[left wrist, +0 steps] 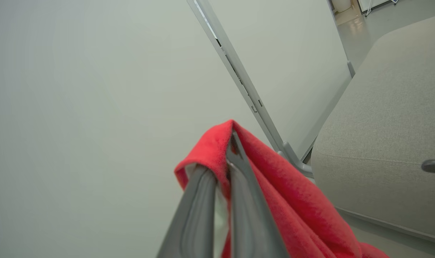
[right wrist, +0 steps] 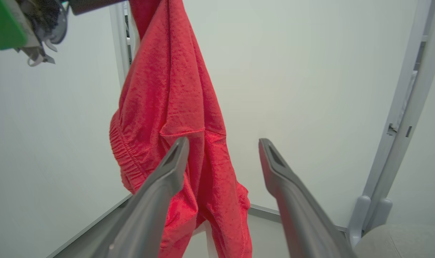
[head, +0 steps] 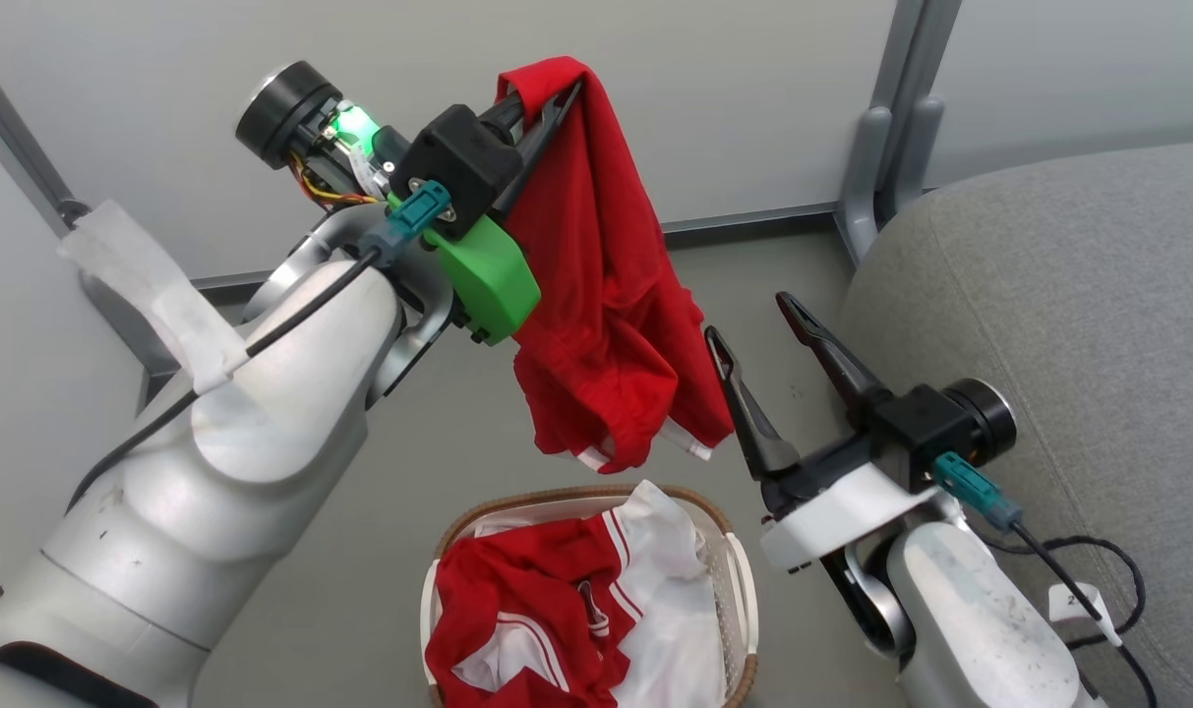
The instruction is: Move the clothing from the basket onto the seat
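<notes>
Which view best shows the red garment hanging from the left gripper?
Head view: the red garment shows whole, from the left gripper whose jaws pinch its top to its hem. Left wrist view catches the pinched fold; right wrist view, its middle.

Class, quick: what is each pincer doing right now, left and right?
Left pincer: closed, holding a red garment that hangs from it.
Right pincer: open, holding nothing.
</notes>
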You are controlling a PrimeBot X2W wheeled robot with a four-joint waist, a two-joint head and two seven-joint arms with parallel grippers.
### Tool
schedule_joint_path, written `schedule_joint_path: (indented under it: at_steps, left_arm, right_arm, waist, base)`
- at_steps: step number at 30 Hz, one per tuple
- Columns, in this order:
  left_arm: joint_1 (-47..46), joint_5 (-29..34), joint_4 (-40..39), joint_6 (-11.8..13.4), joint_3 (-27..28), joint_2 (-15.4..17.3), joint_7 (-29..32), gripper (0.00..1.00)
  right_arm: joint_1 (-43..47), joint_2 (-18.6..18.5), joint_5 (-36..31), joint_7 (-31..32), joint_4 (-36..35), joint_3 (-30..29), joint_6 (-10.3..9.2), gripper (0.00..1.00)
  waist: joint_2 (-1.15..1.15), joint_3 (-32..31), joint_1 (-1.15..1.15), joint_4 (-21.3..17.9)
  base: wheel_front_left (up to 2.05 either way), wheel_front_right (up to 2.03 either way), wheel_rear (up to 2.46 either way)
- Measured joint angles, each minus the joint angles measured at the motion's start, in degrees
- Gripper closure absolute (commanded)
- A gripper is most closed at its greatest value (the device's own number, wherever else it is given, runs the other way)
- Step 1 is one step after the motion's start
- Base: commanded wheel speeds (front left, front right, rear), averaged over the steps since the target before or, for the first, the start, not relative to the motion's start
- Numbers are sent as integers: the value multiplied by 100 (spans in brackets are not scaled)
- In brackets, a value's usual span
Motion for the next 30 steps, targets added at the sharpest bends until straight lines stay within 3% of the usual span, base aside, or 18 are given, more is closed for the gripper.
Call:
schedule_joint_path:
  at_steps: [7,18,20,22,23,24,29,30]
  left_arm:
    - [34,-51,-328,0,-219,-82,87,100]
    - [189,-101,-918,2,-488,-159,162,100]
    - [219,-108,-1006,9,-516,-160,164,100]
    - [286,-133,-1059,11,-537,-153,172,100]
    - [317,-149,-1071,18,-539,-140,178,100]
    - [339,-174,-1077,35,-538,-116,183,100]
    - [598,-345,-1098,160,-435,30,169,100]
    - [664,-394,-1102,207,-397,59,121,79]
  right_arm:
    - [-709,-1,-107,1,597,432,0,0]
    - [-1508,-4,-126,0,2093,911,0,0]
    - [-1599,-5,-4,0,2308,1048,0,56]
    - [-1690,-4,116,0,2405,1171,0,76]
    - [-1740,-3,182,0,2441,1228,0,94]
    - [-1766,-3,224,0,2460,1268,0,100]
    - [-1786,-3,309,0,2481,1368,0,100]
    - [-1794,-3,313,0,2476,1366,0,100]
  waist:
    - [0,-70,0,168]
    - [0,-132,0,411]
    - [0,-136,0,443]
    - [0,-135,0,468]
    - [0,-133,0,476]
    - [0,-130,0,480]
    - [0,-112,0,465]
    - [0,-106,0,458]
  base:
    - [0,0,0]
    - [0,0,0]
    - [0,0,0]
    - [0,0,0]
    - [0,0,0]
    - [0,0,0]
    - [0,0,0]
    - [0,0,0]
